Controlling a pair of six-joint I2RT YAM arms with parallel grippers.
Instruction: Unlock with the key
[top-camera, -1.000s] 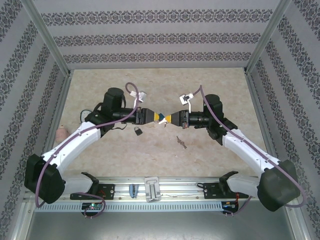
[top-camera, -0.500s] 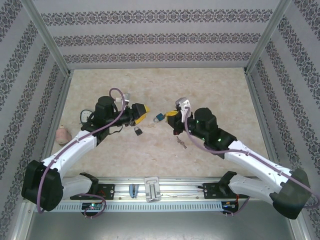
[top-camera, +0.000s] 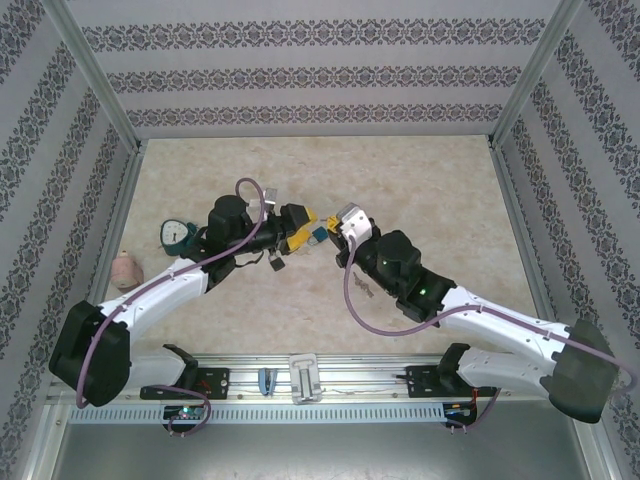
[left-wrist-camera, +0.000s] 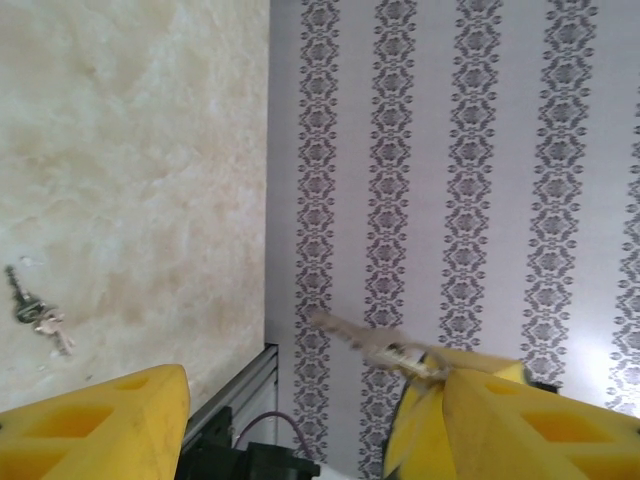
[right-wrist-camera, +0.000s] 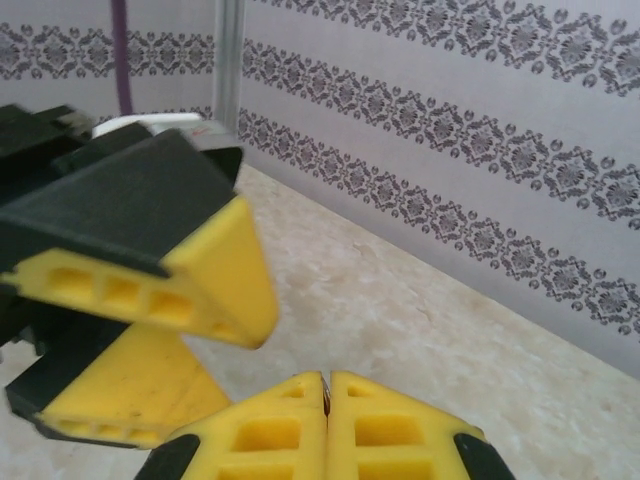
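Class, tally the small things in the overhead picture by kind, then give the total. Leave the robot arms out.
Padlocks: 2, blue padlock and dark padlock
Key bunch on the table: 1
Teal round thing, kind unclear: 1
Pinkish thing at the table's left edge: 1
Total: 5

Overhead rear view; two close wrist views
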